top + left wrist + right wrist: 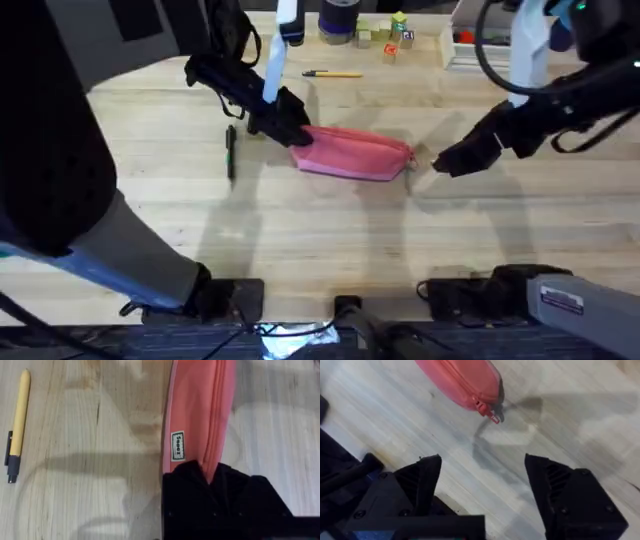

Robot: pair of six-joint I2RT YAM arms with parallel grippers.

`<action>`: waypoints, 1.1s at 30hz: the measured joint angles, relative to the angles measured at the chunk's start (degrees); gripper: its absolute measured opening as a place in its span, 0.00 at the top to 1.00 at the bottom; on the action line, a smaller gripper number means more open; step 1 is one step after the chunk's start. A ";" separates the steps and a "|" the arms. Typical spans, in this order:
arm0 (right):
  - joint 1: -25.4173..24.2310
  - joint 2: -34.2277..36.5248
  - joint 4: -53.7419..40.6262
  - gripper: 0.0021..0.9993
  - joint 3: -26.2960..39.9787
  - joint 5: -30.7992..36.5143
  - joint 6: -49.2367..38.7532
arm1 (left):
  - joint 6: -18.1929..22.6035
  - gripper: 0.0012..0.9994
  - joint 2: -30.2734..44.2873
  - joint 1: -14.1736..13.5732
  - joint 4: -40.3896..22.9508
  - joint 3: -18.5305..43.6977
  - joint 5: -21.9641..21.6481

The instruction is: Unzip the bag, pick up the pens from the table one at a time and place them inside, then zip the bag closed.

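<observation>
1. Left gripper clamped on bag end, mid-table.
2. Right gripper spread wide, just beside zip pull.
3. Yellow pen far side; dark pen left of bag.

1. The light wood plank desk looks smooth with a soft satin sheen, its grain and darker streaks plain to see.
2. The elongated pink fabric pouch is matt woven cloth, with a small white sewn label and a stitched zip along its top.
3. The slim yellow-barrelled pen looks like smooth plastic, with a dark clip and dark end.
4. The left hand and the right hand are of black, matt, hard plastic-like material; the right fingers show ribbed inner faces.
</observation>
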 joint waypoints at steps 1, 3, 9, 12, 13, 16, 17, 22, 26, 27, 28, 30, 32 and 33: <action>0.00 0.77 0.08 0.00 0.00 -0.02 -0.13 | -0.01 0.96 0.00 0.00 -0.01 0.00 0.00; 0.00 2.19 0.64 0.00 0.00 -0.02 -0.21 | 0.00 0.96 0.00 0.00 0.00 0.00 0.00; 0.00 6.16 1.24 0.00 0.00 -0.25 -0.61 | 0.00 0.96 0.00 0.00 0.00 0.00 0.00; 0.00 7.00 2.70 0.00 0.00 -0.28 -0.63 | 0.00 0.96 0.00 0.00 0.00 0.00 0.00; 0.00 7.22 3.19 0.00 0.00 -0.28 -0.63 | 0.00 0.96 0.00 0.00 0.00 0.00 0.00; 0.00 7.66 4.95 0.00 0.00 -0.36 -0.67 | 0.00 0.96 0.00 0.00 -0.02 0.00 0.00; 0.00 7.76 5.86 0.00 0.00 -0.39 -0.77 | 0.00 0.96 0.00 0.00 0.00 0.00 0.00; 0.02 7.80 9.17 0.00 0.00 -1.26 -1.26 | -0.01 0.96 0.00 0.00 0.00 0.00 0.00; 0.44 7.79 10.29 0.00 0.02 -1.52 -3.77 | 0.00 0.96 0.00 0.00 0.00 0.00 0.00; 0.77 7.81 10.40 0.00 0.02 -1.58 -4.58 | 0.00 0.96 0.00 0.00 0.00 0.00 0.00; 1.14 7.79 10.45 0.00 0.02 -1.69 -5.42 | 0.00 0.96 0.00 0.00 -0.01 0.00 -0.01; 2.09 7.79 10.78 0.00 0.02 -1.70 -7.21 | 0.00 0.96 0.00 0.00 0.00 0.00 0.00; 2.98 7.81 10.95 0.00 0.02 -1.72 -9.00 | 0.00 0.96 0.00 0.00 0.00 0.00 -0.02; 3.44 7.80 10.95 0.00 0.02 -1.72 -10.09 | 0.00 0.96 0.00 0.00 0.00 0.00 0.00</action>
